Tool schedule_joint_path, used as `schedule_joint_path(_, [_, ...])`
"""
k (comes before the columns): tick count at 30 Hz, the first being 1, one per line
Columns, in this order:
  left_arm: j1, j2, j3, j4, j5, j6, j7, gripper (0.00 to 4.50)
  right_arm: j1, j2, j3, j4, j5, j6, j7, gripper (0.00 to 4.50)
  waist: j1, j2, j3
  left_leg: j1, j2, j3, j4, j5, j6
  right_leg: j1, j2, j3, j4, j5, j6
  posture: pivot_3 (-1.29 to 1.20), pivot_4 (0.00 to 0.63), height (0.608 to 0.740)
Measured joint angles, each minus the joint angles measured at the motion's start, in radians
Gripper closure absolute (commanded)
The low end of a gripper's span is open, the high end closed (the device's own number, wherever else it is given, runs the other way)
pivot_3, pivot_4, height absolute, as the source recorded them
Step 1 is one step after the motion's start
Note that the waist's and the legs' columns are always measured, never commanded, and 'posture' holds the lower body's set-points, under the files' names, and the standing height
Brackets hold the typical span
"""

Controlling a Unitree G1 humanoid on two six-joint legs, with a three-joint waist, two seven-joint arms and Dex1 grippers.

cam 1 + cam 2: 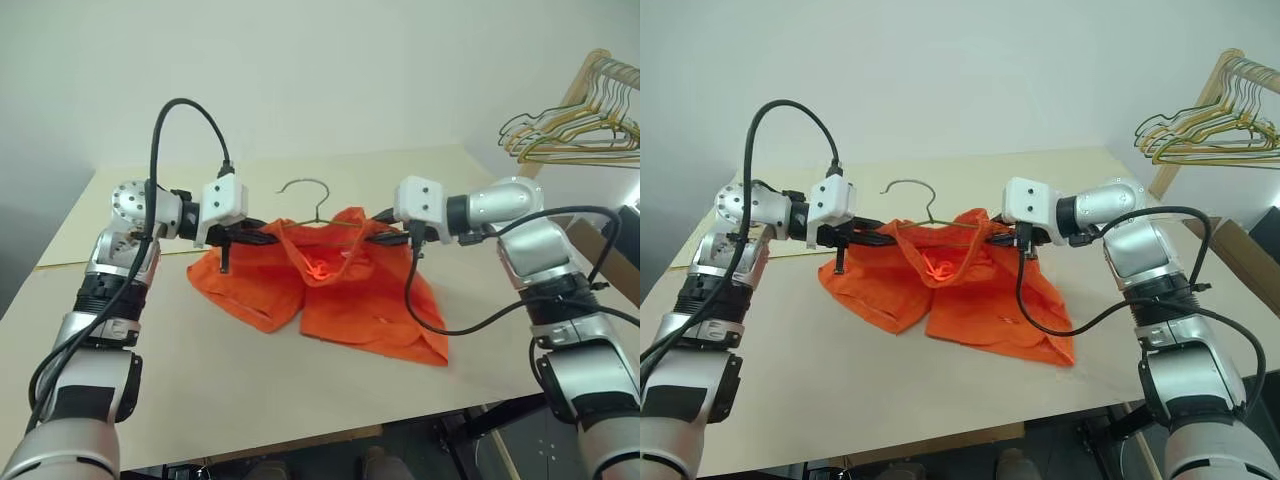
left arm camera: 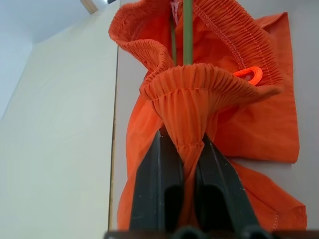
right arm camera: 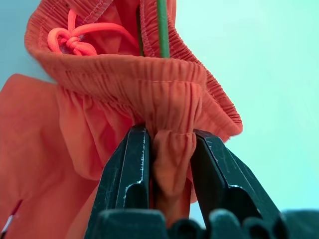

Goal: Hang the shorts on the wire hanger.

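A: What does the left end effector (image 1: pixel 262 237) hold?

B: It is closed on the gathered waistband of the shorts (image 1: pixel 330 290), which hang from it to the bench (image 1: pixel 200 380) below. The wire hanger (image 1: pixel 312 205) sits just beyond its tips, inside the waistband.

A: And the right end effector (image 1: pixel 372 236)?

B: It pinches the opposite waistband side. The fabric looks light, soft and limp, so the firmer elastic band seems the best place to hold.

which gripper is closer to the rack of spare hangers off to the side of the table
Right. The right gripper grips the shorts waistband on the side toward the hanger rack; the left gripper grips the waistband's far end, farther away.
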Motion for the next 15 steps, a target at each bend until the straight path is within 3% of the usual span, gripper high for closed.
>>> schedule_joint_path(3, [-0.001, -0.002, 0.0, 0.004, 0.006, -0.01, 0.008, 4.5, -0.015, -0.002, 0.001, 0.011, 0.005, 0.018, 0.038, 3.02, 0.0, 0.0, 0.0, 0.0, 0.0, 0.0, 0.0, 0.0, 0.0, 0.0, 0.0, 0.0, 0.0, 0.0, 0.0, 0.01, 0.0, 0.74])
schedule_joint_path(6, [-0.001, -0.002, 0.0, 0.011, 0.018, -0.032, 0.011, 4.5, -0.018, -0.001, 0.001, 0.016, 0.013, 0.039, 0.052, 3.48, 0.0, 0.0, 0.0, 0.0, 0.0, 0.0, 0.0, 0.0, 0.0, 0.0, 0.0, 0.0, 0.0, 0.0, 0.0, 0.01, 0.0, 0.74])
schedule_joint_path(9, [-0.001, -0.001, 0.0, 0.028, 0.022, -0.052, 0.013, 4.5, -0.024, -0.001, 0.0, 0.018, 0.024, 0.065, 0.07, 4.35, 0.0, 0.0, 0.0, 0.0, 0.0, 0.0, 0.0, 0.0, 0.0, 0.0, 0.0, 0.0, 0.0, 0.0, 0.0, 0.01, 0.0, 0.74])
schedule_joint_path(12, [-0.016, -0.008, 0.0, 0.063, 0.021, -0.063, 0.021, 4.5, -0.026, -0.002, 0.0, 0.018, 0.033, 0.073, 0.084, 4.43, 0.001, 0.0, 0.0, 0.0, 0.0, 0.0, 0.0, 0.0, 0.0, 0.0, 0.0, 0.0, 0.0, 0.0, 0.0, 0.01, 0.0, 0.74])
schedule_joint_path(15, [-0.036, -0.021, 0.012, 0.105, -0.011, -0.035, 0.007, 3.75, -0.027, -0.004, -0.009, 0.02, 0.04, 0.076, 0.087, 4.5, 0.0, 0.0, 0.0, 0.0, 0.0, 0.0, 0.0, 0.0, 0.0, 0.0, 0.0, 0.0, 0.0, 0.0, 0.0, 0.01, 0.0, 0.74])
